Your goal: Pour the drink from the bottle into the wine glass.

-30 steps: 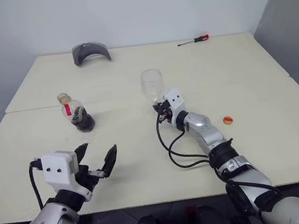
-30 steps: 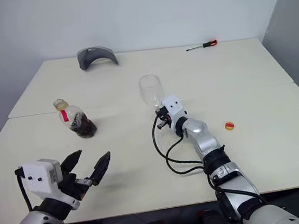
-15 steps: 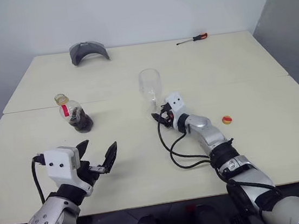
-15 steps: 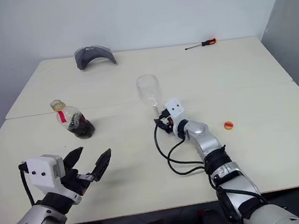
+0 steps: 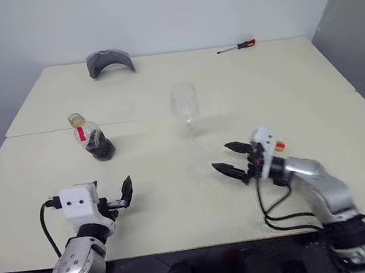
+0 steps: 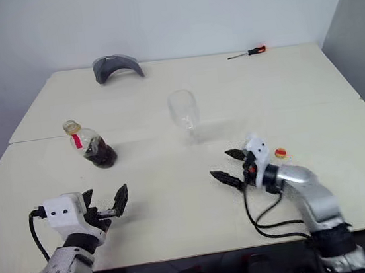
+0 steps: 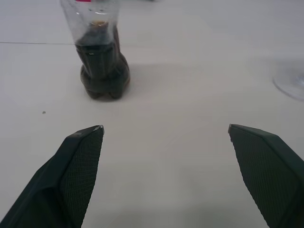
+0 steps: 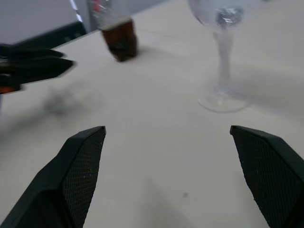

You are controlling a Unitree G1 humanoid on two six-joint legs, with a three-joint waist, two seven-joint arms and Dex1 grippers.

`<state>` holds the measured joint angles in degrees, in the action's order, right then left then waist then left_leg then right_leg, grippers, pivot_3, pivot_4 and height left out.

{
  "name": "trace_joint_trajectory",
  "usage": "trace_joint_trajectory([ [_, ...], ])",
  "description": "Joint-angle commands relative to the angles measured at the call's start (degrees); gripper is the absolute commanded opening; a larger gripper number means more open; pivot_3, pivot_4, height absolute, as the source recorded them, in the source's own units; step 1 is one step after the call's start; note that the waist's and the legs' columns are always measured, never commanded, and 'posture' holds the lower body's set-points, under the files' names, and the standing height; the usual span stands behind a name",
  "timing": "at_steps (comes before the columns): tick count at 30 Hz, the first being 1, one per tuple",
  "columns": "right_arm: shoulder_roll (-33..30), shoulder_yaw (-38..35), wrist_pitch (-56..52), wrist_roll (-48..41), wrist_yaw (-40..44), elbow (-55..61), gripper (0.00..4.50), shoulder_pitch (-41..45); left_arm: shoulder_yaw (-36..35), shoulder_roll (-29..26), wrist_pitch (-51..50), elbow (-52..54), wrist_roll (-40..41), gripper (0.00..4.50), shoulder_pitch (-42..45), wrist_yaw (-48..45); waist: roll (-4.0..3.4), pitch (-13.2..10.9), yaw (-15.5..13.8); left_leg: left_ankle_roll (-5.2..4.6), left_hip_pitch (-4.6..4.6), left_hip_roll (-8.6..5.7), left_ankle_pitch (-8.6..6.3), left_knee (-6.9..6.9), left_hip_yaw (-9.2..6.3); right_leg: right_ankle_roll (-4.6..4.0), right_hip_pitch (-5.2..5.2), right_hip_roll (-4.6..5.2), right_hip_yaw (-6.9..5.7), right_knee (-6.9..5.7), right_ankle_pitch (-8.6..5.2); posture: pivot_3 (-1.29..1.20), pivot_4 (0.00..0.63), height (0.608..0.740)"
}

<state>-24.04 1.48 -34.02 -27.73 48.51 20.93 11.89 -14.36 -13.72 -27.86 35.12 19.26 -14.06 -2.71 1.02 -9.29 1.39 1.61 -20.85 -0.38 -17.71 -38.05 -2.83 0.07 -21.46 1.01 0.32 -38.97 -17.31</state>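
The bottle point(image 5: 89, 138) stands upright on the left of the table, clear with a red label strip and a yellowish top. The dark drink point(image 5: 100, 148) fills its lower part. The wine glass point(image 5: 185, 109) stands upright near the table's middle and looks to hold nothing. My left gripper point(image 5: 113, 197) is open near the front edge, pointing at the bottle point(image 7: 99, 57) from a short way off. My right gripper point(image 5: 221, 158) is open and holds nothing, in front of and to the right of the glass point(image 8: 223, 57), apart from it.
A small yellow and red round thing point(image 6: 280, 154) lies just behind my right wrist. A grey curved object point(image 5: 110, 61) and a red-handled screwdriver point(image 5: 237, 47) lie at the table's far edge. A seam point(image 5: 42, 132) crosses the table behind the bottle.
My right gripper opened, let go of the glass stem and drew back toward the near right. The glass stays standing. My left gripper sank and moved slightly forward.
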Motion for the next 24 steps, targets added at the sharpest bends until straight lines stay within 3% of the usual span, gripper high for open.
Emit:
trace_joint_trajectory([
  [1, -3.4, -3.7, -3.8, -9.4, 2.7, 9.5, 4.47, -0.7, -0.9, 0.5, 2.5, -0.7, -3.2, 4.50, 3.0, 2.4, 0.01, 0.0, 0.1, 0.00, 0.01, 0.00, 0.00, 0.01, -0.01, 0.00, 0.00, -0.01, -0.01, 0.00, 0.00, 0.00, 0.150, 0.740],
  [8, -7.0, -3.7, -4.3, -13.8, 2.5, 13.7, 4.47, 0.2, -4.4, -2.9, 4.0, -4.6, -6.8, 4.50, 8.4, 2.5, 0.10, 0.0, 0.0, 0.01, -0.04, 0.00, 0.00, 0.00, -0.05, 0.00, 0.00, -0.03, -0.04, 0.02, 0.00, 0.00, 0.150, 0.740],
  [24, -5.7, -2.5, -5.2, -15.8, -3.5, 13.7, 4.47, 1.9, -7.3, -5.3, 6.2, -15.6, -5.7, 4.50, 16.2, -1.2, 0.14, -0.1, -0.1, 0.02, -0.04, -0.01, 0.01, 0.00, -0.07, 0.00, -0.01, -0.01, -0.06, 0.02, 0.00, 0.00, 0.150, 0.740],
])
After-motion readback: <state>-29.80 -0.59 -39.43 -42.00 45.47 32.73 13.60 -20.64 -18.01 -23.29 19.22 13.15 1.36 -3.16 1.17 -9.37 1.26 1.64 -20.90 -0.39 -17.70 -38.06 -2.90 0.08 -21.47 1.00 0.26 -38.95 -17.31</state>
